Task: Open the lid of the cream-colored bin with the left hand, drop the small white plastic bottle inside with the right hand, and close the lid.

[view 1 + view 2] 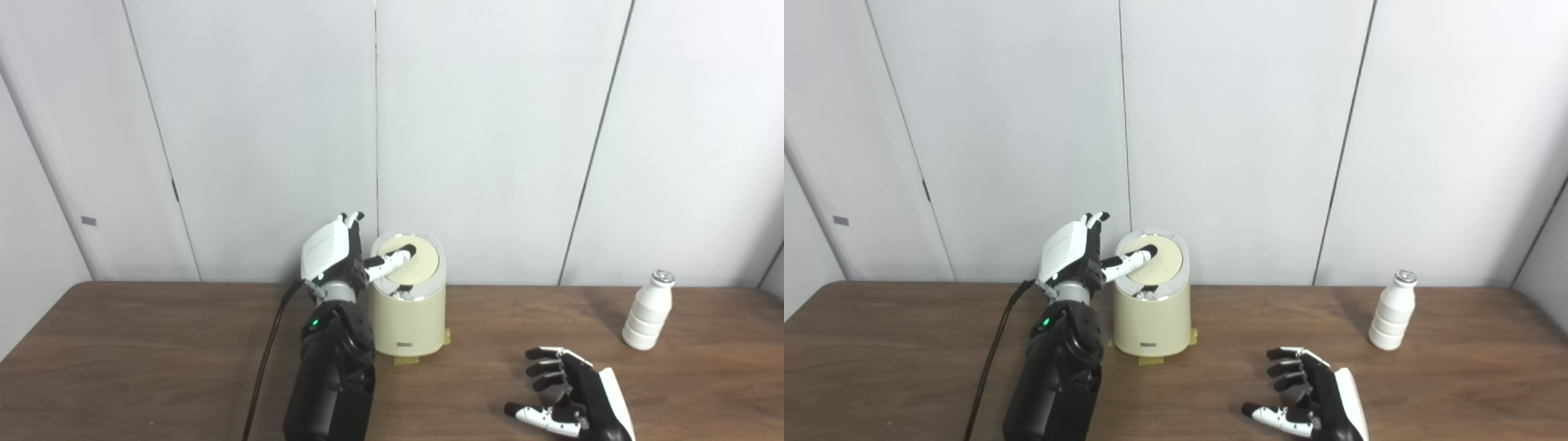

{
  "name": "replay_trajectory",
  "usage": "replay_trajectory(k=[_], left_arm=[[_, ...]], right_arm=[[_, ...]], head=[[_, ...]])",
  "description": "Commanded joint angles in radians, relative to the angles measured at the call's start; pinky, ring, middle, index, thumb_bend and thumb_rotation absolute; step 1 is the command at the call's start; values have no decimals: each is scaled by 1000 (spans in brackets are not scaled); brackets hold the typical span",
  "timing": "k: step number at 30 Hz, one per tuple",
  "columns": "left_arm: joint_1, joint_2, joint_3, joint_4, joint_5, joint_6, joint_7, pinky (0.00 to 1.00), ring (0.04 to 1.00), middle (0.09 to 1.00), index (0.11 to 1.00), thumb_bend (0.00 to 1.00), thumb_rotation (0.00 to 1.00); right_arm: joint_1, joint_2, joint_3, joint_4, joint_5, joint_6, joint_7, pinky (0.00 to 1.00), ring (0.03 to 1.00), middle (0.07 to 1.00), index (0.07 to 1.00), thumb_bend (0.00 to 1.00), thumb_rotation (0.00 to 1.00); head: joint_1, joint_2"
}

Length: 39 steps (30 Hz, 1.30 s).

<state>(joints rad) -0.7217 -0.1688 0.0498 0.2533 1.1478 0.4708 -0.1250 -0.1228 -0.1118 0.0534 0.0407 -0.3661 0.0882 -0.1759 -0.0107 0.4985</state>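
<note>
The cream-colored bin (409,306) stands on the surface (153,343) near the back wall, its lid (409,260) looking still shut, and the left hand (334,254), holding nothing, rests one finger on the lid beside it. If that finger pushes sideways, I think the light bin may slide or tip instead of opening. The small white plastic bottle (648,311) stands upright well apart to the right, and the right hand (572,392), empty and spread, could knock it over when reaching.
</note>
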Motion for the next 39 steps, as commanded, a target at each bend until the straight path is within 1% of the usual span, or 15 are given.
replay_trajectory(k=[1,10,14,15,17,19,21,22,24,29,35,36,37,38,39], left_arm=[[-61,-7,-3,-5,20,-1,14,1000,1000,997,952,739,561],[-62,-3,-8,23,64,-1,11,1000,994,983,944,733,423],[-60,6,-24,29,77,-1,17,1000,996,985,942,788,345],[-59,9,-31,31,83,-1,21,1000,993,981,936,834,275],[-58,18,-46,37,102,-1,26,1000,991,976,933,870,217],[-56,28,-65,51,131,-1,36,1000,979,960,926,913,128],[-51,37,-80,63,152,-1,46,1000,974,951,922,923,35],[-50,39,-84,67,155,-1,49,1000,973,950,922,920,14],[-48,46,-92,88,156,-1,76,994,968,943,915,902,3],[-42,65,-112,127,159,-1,120,999,967,943,918,797,0],[-39,66,-100,130,157,-1,108,1000,970,953,927,829,0],[-40,62,-90,130,150,-1,111,1000,970,953,926,857,20],[-42,58,-80,128,146,-1,108,1000,973,955,926,853,153],[-43,55,-72,125,142,-1,102,1000,979,962,933,795,347],[-43,54,-66,118,131,-1,97,1000,986,970,940,727,605]], right_arm=[[2,7,10,5,-3,14,15,430,535,585,628,644,46],[4,9,8,-6,-2,30,18,430,532,579,632,648,50],[5,11,10,-14,-6,39,19,436,537,584,631,659,40],[4,11,11,-16,-6,43,20,433,534,582,634,661,32],[4,11,11,-14,-5,42,19,431,533,581,637,662,32],[3,11,11,-14,-4,44,19,442,543,588,634,674,23],[2,11,11,-16,-4,45,21,446,545,591,633,686,5],[2,11,11,-17,-5,45,20,448,546,592,632,690,2],[1,12,11,-16,-4,44,19,446,542,589,630,697,0],[0,13,8,-13,4,41,21,453,549,597,629,712,0],[0,11,10,-12,2,34,20,464,558,599,626,707,0],[0,11,9,-12,0,36,19,463,556,598,626,706,0],[0,10,9,-11,2,36,20,453,549,593,626,707,0],[1,11,9,-12,3,38,21,452,548,594,629,702,0],[1,11,10,-12,1,37,20,450,546,593,631,696,0]], head=[[-1,1],[-2,3],[-3,6],[-4,6],[-5,8],[-5,8],[-4,8],[-5,8],[-6,8],[-6,8],[-7,9],[-6,9],[-6,9],[-6,9],[-6,9]])
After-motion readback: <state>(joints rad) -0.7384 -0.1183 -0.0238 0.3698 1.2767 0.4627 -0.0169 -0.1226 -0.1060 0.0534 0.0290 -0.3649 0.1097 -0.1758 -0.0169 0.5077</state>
